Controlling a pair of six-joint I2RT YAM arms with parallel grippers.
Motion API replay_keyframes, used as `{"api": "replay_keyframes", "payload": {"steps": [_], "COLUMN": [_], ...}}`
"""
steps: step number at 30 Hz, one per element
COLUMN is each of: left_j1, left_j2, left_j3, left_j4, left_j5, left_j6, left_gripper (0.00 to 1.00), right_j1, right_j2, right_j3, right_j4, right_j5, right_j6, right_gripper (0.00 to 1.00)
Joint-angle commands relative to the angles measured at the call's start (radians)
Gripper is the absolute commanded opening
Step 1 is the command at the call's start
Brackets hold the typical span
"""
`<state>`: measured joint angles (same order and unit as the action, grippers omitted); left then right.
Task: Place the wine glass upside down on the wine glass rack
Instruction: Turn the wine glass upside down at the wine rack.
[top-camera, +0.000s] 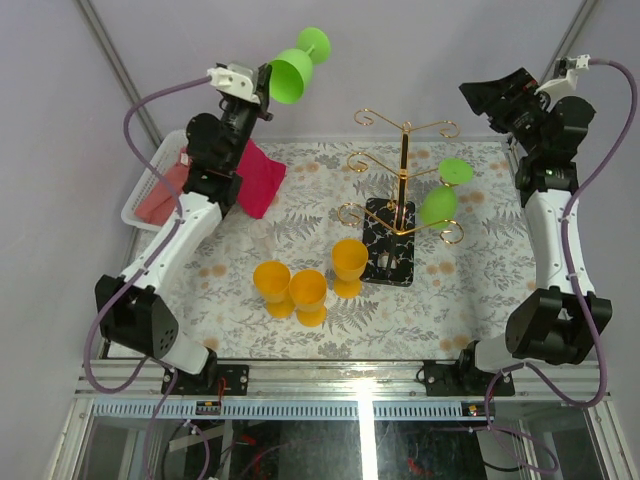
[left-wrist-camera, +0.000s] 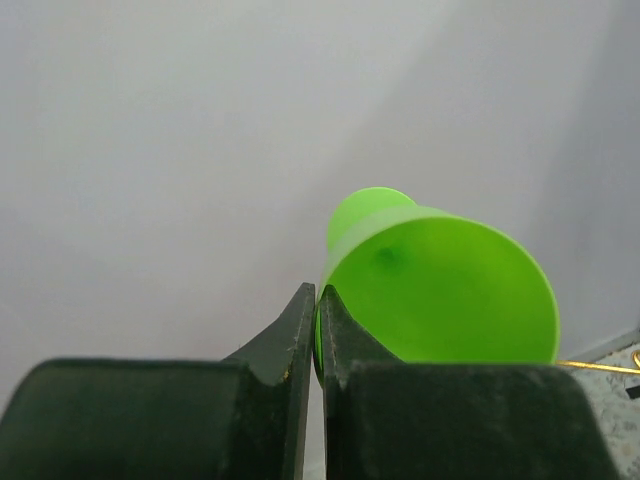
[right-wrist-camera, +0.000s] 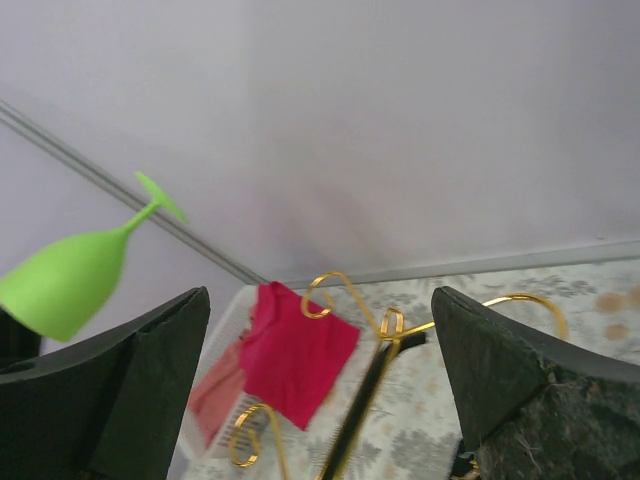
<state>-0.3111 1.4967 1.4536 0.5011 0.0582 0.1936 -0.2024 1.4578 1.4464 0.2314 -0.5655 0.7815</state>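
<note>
My left tool (top-camera: 266, 88) was clamped on the wine glass (top-camera: 292, 74) by its rim, raised high, I judged, to clear the wine glass rack (top-camera: 404, 170). My right tool (top-camera: 492, 98) stood apart, empty.

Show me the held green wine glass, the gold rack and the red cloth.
held green wine glass (top-camera: 292, 78): top view, its bowl.
gold rack (top-camera: 405, 175): top view, its upright pole.
red cloth (top-camera: 260, 178): top view, its middle.

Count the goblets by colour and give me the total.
Green: 2, the held goblet in the left hand and the hanging goblet on the rack
Yellow goblets: 3, on the table
Total: 5
</note>
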Motion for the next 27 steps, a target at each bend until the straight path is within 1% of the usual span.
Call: {"api": "replay_keyframes", "payload": {"steps": [1,4,7,11,14,18,23,27], "left_j1": [-0.07,-0.123,-0.191,-0.262,-0.301,-0.321,-0.332,-0.358], "left_j2": [0.065,0.109,0.16,0.212,0.224,0.213,0.199,0.207], "left_j3": [-0.076,-0.095,-0.087,-0.083,-0.093,-0.128,-0.213,-0.247], "left_j4": [0.385,0.499,0.6,0.694,0.743,0.78,0.846,0.895], "left_j5": [-0.097,-0.191,-0.314,-0.4,-0.428,-0.445,-0.446,-0.471], "left_j6": [0.077,0.124,0.174,0.243,0.263,0.24,0.187,0.198], "left_gripper": [0.0,0.0,0.0,0.0,0.0,0.0,0.0,0.0], "right_j1": [0.067,0.141,0.204,0.269,0.309,0.351,0.378,0.397], "right_j2": [0.015,0.033,0.065,0.142,0.192,0.235,0.29,0.322], "right_j3": [0.051,0.078,0.1,0.157,0.2,0.23,0.279,0.304], "right_j4": [0.136,0.17,0.222,0.269,0.257,0.26,0.269,0.285], "right_j5": [0.051,0.096,0.137,0.14,0.141,0.159,0.132,0.118], "right_j6": [0.198,0.243,0.278,0.331,0.346,0.356,0.389,0.426], "right_gripper": [1.0,0.99,0.99,0.99,0.97,0.95,0.85,0.84]}}
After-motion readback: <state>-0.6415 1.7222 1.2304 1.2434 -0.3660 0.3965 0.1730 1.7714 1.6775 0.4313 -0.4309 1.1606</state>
